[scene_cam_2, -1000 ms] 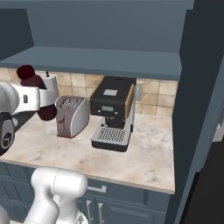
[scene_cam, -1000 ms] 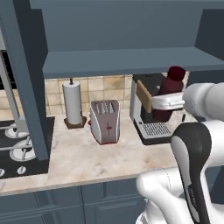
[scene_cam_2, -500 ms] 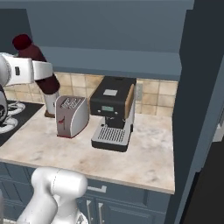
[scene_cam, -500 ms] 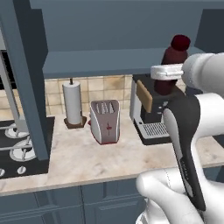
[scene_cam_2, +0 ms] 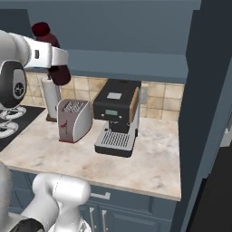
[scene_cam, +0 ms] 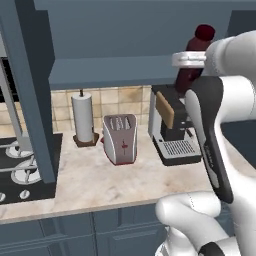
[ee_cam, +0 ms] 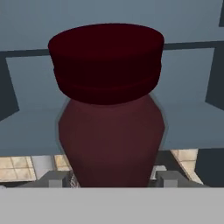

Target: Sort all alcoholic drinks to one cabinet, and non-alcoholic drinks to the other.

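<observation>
Now we see the maroon bottle (scene_cam: 192, 62) high in the upper right of the left base view, tilted, its dark red cap (scene_cam: 204, 32) uppermost, in front of the blue cabinet (scene_cam: 125, 35). From the right base view the same bottle (scene_cam_2: 55, 68) sits in the upper left, its cap (scene_cam_2: 41, 30) poking above the white wrist. Up close in the hand view, the bottle (ee_cam: 111, 140) rises through the middle of the frame with the cap (ee_cam: 106, 61) near the top. Our gripper (ee_cam: 111, 180) is clamped on the bottle's body, one grey finger (ee_cam: 54, 179) at each side along the bottom edge.

Below the bottle in the left base view stands the coffee machine (scene_cam: 172, 127), and left of it the toaster (scene_cam: 120, 138), then the paper roll (scene_cam: 83, 117) against the tiled wall. All three stand on the marble counter (scene_cam: 100, 182). At the far left edge lies the stove (scene_cam: 20, 167).
</observation>
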{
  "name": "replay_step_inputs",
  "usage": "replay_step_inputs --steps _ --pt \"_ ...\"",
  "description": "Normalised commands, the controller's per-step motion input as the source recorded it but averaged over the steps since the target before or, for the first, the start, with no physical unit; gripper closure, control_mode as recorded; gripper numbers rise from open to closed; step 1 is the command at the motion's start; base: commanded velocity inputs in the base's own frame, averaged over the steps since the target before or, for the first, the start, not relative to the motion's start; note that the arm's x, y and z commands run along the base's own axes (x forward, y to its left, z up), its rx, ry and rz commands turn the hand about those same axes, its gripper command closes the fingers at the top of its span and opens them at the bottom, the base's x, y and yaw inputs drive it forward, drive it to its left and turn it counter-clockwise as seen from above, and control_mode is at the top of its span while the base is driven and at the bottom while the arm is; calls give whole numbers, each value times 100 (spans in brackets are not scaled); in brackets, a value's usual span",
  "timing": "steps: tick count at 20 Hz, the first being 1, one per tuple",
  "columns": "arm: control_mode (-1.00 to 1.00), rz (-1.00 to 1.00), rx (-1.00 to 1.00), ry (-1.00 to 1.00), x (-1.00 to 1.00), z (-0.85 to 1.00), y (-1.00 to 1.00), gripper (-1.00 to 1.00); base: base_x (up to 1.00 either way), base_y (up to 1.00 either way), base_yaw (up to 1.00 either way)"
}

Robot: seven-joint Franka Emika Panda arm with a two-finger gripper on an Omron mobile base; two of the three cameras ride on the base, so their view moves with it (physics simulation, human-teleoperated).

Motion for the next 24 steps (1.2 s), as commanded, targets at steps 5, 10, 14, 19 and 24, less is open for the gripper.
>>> replay_step_inputs --steps 5,10,14,19,24 --pt "-100 0 3 -2 80 -7 -14 100 0 0 0" --pt "-100 0 0 -2 80 0 -14 100 0 0 0" --pt "-100 0 1 0 92 0 -12 100 0 0 0" --pt "-100 0 1 0 92 -4 -17 100 0 0 0" --pt "-100 0 0 0 84 -21 -17 100 0 0 0"
